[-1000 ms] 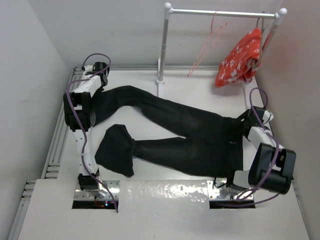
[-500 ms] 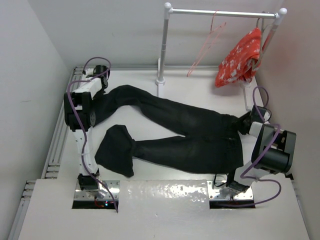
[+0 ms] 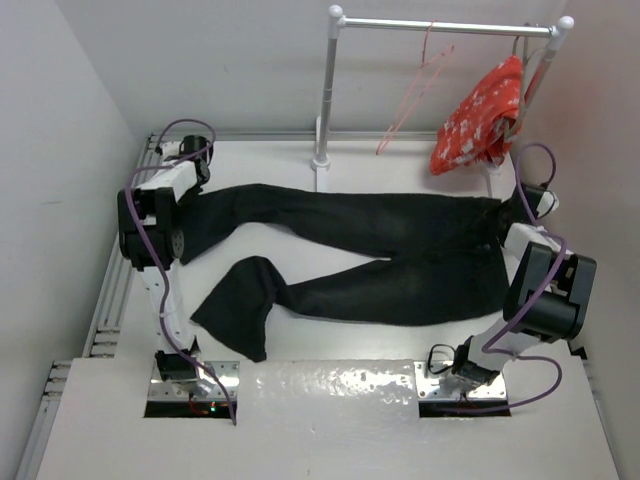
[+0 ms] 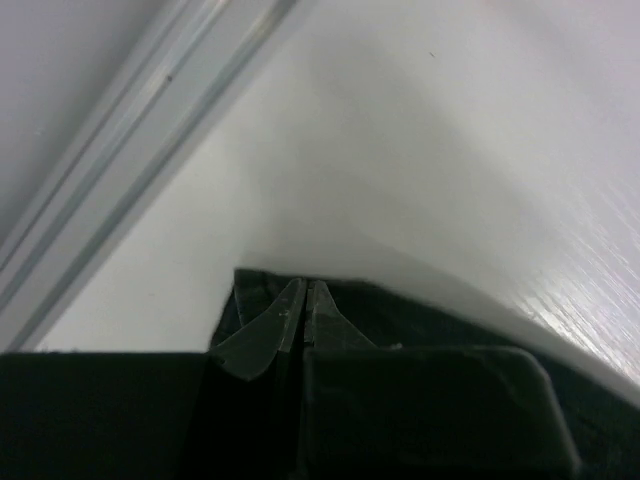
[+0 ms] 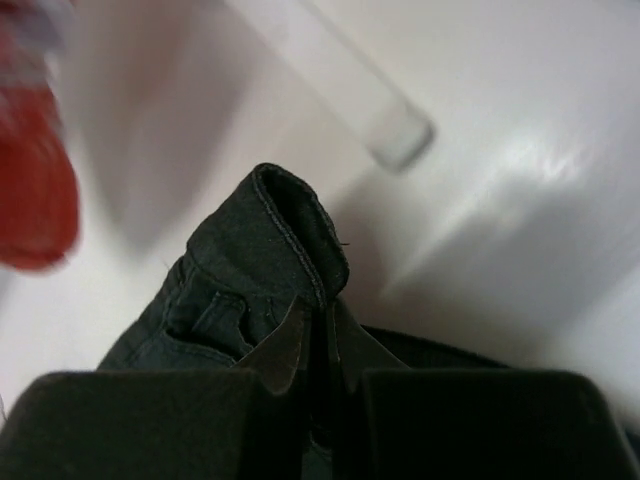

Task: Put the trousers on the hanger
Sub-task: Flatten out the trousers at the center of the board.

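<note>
Overhead, the trousers (image 3: pixel 380 250) lie stretched across mid-frame, the hanger (image 3: pixel 415 95) dangling from the rail (image 3: pixel 445 27) at upper right; left wrist: my left gripper (image 4: pixel 303 300) pinches a leg end (lower centre); right wrist: my right gripper (image 5: pixel 318 325) clamps the waistband.

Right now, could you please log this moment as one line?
left gripper: shut on trousers leg end | right gripper: shut on trousers waist | trousers: spread across table | hanger: on rail
</note>
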You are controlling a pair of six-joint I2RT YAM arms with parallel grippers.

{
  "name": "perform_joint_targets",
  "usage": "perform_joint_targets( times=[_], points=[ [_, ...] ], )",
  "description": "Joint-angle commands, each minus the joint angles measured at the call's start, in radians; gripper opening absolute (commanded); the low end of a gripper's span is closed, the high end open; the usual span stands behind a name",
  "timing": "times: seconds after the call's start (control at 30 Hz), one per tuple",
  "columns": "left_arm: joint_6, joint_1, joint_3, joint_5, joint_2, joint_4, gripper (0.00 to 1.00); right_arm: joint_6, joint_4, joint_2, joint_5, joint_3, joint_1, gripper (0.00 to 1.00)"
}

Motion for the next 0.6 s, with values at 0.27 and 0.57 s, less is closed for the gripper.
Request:
perform_joint_targets(
  times=[0.27, 0.57],
  points=[
    [0.057, 0.046, 0.051, -0.042, -0.053, 0.071, 0.0, 0.029, 0.02, 0.066, 0.051, 0.158, -0.004, 0.53],
    [0.058, 0.029, 0.235, 0.104, -0.024, 0.045, 0.18, 0.085, 0.081, -0.235, -0.09, -0.087, 0.094, 0.76]
  ],
)
